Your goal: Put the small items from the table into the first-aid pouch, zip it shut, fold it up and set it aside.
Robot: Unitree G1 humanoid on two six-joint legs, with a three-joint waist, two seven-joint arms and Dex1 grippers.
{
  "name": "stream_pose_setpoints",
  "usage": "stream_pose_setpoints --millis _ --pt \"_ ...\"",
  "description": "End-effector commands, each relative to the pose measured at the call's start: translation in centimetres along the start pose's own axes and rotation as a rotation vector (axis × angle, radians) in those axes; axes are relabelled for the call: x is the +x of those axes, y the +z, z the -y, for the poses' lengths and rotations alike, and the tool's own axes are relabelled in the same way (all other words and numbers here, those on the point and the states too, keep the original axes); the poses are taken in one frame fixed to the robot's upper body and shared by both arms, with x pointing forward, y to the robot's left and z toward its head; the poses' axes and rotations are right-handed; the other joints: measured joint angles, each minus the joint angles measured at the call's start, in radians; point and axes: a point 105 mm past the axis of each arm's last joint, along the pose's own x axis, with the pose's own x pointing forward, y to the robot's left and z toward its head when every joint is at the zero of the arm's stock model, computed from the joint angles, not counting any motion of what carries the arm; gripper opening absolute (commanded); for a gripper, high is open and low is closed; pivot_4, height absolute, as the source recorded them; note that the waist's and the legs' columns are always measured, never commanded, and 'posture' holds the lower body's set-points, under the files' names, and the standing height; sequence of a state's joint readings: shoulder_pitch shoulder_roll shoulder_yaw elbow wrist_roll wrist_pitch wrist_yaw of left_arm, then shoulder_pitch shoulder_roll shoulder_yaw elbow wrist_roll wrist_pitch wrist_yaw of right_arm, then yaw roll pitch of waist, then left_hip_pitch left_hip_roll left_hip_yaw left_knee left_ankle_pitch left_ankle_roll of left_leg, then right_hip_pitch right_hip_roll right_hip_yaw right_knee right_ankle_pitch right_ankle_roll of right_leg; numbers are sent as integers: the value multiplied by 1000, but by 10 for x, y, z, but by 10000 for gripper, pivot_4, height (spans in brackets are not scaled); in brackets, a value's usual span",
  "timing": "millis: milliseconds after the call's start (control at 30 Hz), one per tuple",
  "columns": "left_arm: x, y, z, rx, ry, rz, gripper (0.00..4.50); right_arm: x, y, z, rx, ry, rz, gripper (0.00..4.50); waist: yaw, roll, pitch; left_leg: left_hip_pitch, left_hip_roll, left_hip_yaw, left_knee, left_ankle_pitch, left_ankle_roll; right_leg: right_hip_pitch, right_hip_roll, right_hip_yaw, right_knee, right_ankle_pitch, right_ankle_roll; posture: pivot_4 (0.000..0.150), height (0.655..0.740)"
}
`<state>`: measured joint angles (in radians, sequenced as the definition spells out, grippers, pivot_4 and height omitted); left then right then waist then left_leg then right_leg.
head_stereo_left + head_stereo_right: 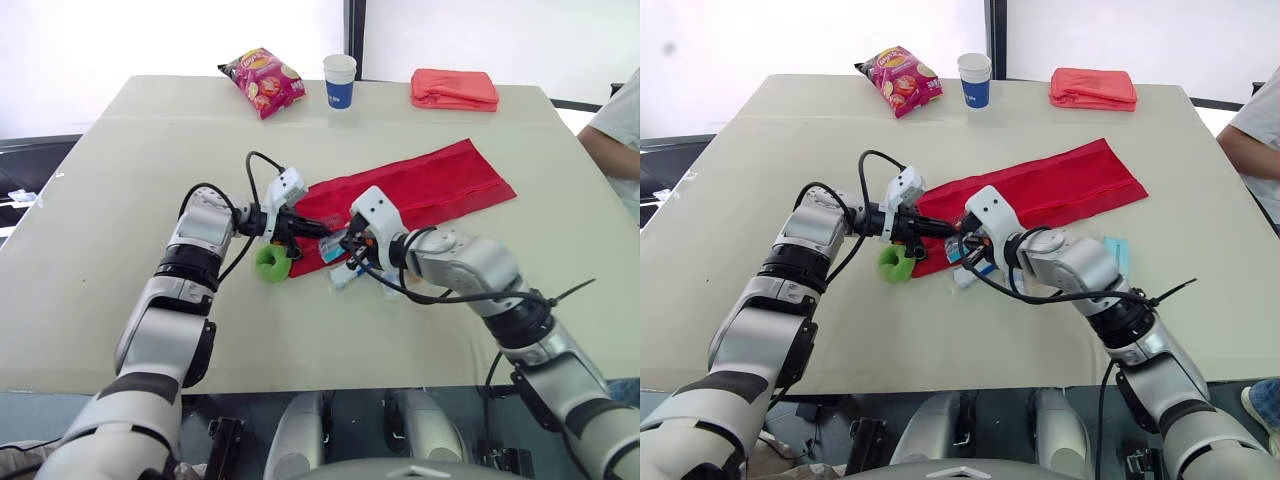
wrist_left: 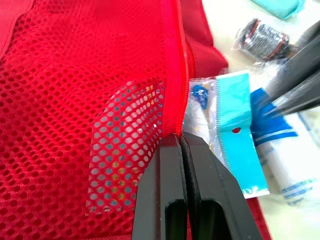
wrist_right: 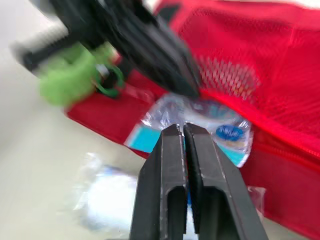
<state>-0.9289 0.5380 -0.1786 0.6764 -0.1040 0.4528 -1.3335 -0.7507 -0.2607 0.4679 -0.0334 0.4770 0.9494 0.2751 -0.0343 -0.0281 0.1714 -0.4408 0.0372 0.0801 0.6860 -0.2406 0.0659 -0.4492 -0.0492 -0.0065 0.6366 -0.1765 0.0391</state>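
Note:
The red first-aid pouch (image 1: 430, 185) lies unfolded across the table's middle, its mesh pocket (image 2: 75, 100) facing up. My left gripper (image 2: 180, 140) is shut on the pocket's zipper edge (image 2: 173, 75) at the pouch's near-left end. My right gripper (image 3: 180, 131) is shut on nothing, its tips just short of a clear packet with a teal and blue label (image 2: 235, 125), which sits right at that pocket opening. A green ring-shaped item (image 1: 272, 263) sits beside the pouch's corner. A white wrapped roll (image 1: 345, 278) lies under my right gripper. A black roll (image 2: 262, 37) and a teal packet (image 1: 1116, 250) lie close by.
At the table's far side stand a snack bag (image 1: 263, 80), a paper cup (image 1: 340, 80) and a folded pink cloth (image 1: 455, 88). A person's arm (image 1: 615, 135) shows at the right edge. Bare tabletop (image 1: 120, 180) stretches to the left.

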Motion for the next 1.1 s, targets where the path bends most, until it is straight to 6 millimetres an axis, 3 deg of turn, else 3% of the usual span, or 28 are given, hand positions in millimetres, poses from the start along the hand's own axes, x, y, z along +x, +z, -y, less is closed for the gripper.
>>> stream_pose_setpoints --millis 33,167,400,600,633,700,833,867,933,967,1100 --pt "-5 15 5 30 0 43 0 10 1 5 -46 -30 4 520 0 0 0 0 0 0 0 0 0 0 0 0 0 0 0 1500 7400" --pt "-5 18 10 28 1 57 0 25 -4 9 -81 -72 -23 520 -2 0 0 0 0 0 0 0 0 0 0 0 1 0 0 1500 7400" --pt "-5 7 16 52 14 25 0 47 27 15 -151 -130 129 520 -7 0 0 4 1 2 0 0 0 1 0 1 2 0 0 1500 7400" --pt "-6 5 7 72 69 29 0 34 33 3 -161 28 214 520 -3 0 0 7 1 4 -1 0 -1 3 0 3 4 0 0 1500 7400" --pt "-7 4 3 97 92 20 0 21 31 1 -144 78 232 520 -3 0 0 7 1 4 -1 0 -1 3 0 3 3 0 0 1500 7400" --pt "-9 -1 -4 165 124 -9 0 -21 30 1 -145 167 283 8033 6 1 1 6 0 4 -2 0 -1 2 0 3 3 0 0 1500 7400" --pt "-20 -10 -17 284 173 -80 0 -88 30 3 -162 205 331 27451 14 1 1 3 0 5 -2 0 0 0 -1 3 0 0 0 1500 7400" --pt "-24 -13 -23 315 203 -106 0 -105 30 4 -185 194 343 34458 13 1 1 4 1 6 -2 0 0 0 -1 3 0 0 0 1500 7400" --pt "-34 -14 -37 373 276 -138 0 -138 28 4 -227 165 355 41596 19 1 1 7 2 7 -3 0 -1 1 0 2 0 -1 -1 1500 7400" --pt "-38 -13 -43 401 313 -148 0 -152 27 2 -258 148 360 44149 22 1 1 7 2 7 -3 0 -1 1 1 2 0 -4 -5 1500 7400" --pt "-50 -4 -64 474 467 -137 0 -185 23 -2 -308 97 375 44149 22 1 1 6 2 8 -3 -1 -1 1 -1 3 0 -4 -6 1500 7400"
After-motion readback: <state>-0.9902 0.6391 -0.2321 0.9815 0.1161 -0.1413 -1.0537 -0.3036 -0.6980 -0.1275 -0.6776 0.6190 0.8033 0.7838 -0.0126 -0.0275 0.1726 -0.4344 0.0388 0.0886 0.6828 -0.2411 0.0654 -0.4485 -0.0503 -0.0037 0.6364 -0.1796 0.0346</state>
